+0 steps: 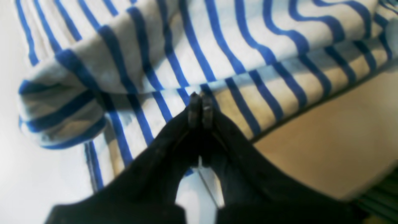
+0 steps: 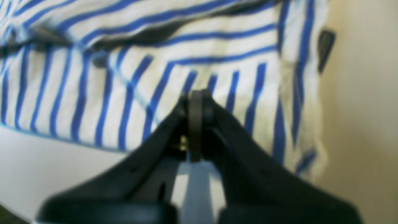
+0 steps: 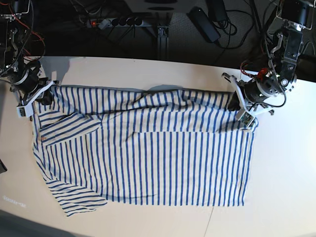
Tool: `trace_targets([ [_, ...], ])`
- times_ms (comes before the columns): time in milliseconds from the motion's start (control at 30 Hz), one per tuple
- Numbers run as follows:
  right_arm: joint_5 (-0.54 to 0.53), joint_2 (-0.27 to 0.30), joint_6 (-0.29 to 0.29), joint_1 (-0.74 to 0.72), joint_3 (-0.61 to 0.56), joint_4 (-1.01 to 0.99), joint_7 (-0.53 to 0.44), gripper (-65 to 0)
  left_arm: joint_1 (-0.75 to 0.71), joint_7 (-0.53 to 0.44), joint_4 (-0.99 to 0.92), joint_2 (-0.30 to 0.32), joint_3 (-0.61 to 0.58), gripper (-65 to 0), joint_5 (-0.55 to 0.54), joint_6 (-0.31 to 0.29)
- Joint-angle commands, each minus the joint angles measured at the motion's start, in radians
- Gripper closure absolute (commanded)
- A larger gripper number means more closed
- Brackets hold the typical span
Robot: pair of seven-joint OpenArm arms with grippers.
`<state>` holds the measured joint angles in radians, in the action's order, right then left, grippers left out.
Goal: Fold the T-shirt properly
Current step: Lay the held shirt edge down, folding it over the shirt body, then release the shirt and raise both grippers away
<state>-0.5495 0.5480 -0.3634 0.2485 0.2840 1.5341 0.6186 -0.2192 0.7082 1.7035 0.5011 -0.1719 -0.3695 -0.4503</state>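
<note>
T-shirt (image 3: 148,158): spread on desk (image 3: 276,187), far edge partly folded over; most folds remain. Left fingers (image 1: 200,107) and right fingers (image 2: 196,102): clenched, seemingly pinching far corners.

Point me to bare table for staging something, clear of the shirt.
Bare table lies past the T-shirt's hem side below the left gripper, plus a strip along the far edge. It's crowded at both top corners, where the left and right gripper pinch cloth.

One striped T-shirt (image 3: 148,153) on one table (image 3: 286,173) — two arms, left (image 3: 276,64) and right (image 3: 17,59).
</note>
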Motion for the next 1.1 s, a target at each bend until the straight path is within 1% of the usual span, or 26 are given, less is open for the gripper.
trace_targets([
  [0,-0.012,0.022,-0.052,0.013,0.022,0.033,-0.015,0.0,-0.022,0.006,0.033,0.011,0.015,0.0,0.0,-0.006],
  [167,-0.02,0.022,-0.052,0.101,0.061,0.094,-0.015,0.0,-0.096,-0.009,0.12,0.011,0.045,0.0,0.002,-0.006],
  [300,-0.019,0.019,-0.052,0.142,0.066,0.108,-0.015,0.0,-0.102,-0.018,0.131,0.011,0.047,0.0,0.02,-0.006],
  [400,-0.019,0.019,-0.052,0.158,0.069,0.108,-0.015,0.0,-0.102,-0.024,0.131,0.011,0.047,0.0,0.022,-0.006],
  [500,-0.054,0.019,-0.052,0.161,0.084,0.111,-0.019,0.0,-0.102,-0.032,0.131,0.011,0.047,0.0,0.023,-0.006],
  [667,-0.087,0.019,-0.052,0.159,0.151,0.195,-0.02,0.0,-0.102,-0.031,0.131,0.011,0.047,0.0,0.023,-0.006],
  [733,-0.086,0.019,-0.052,0.156,0.178,0.235,-0.039,0.0,-0.102,-0.031,0.131,0.011,0.047,0.0,0.023,-0.006],
  [767,-0.081,0.02,-0.053,0.152,0.186,0.245,-0.05,0.0,-0.102,-0.031,0.131,0.011,0.047,0.0,0.023,-0.006],
  [833,-0.033,0.019,-0.053,0.121,0.184,0.239,-0.062,0.0,-0.101,-0.032,0.131,0.011,0.047,0.0,0.022,-0.006],
  [900,-0.003,0.019,-0.053,0.075,0.177,0.202,-0.074,0.0,-0.099,-0.032,0.131,0.011,0.047,0.0,0.022,-0.006],
  [1067,-0.002,0.02,-0.054,-0.081,0.143,-0.022,-0.077,0.0,-0.099,-0.039,0.131,0.011,0.047,0.0,0.022,-0.006],
])
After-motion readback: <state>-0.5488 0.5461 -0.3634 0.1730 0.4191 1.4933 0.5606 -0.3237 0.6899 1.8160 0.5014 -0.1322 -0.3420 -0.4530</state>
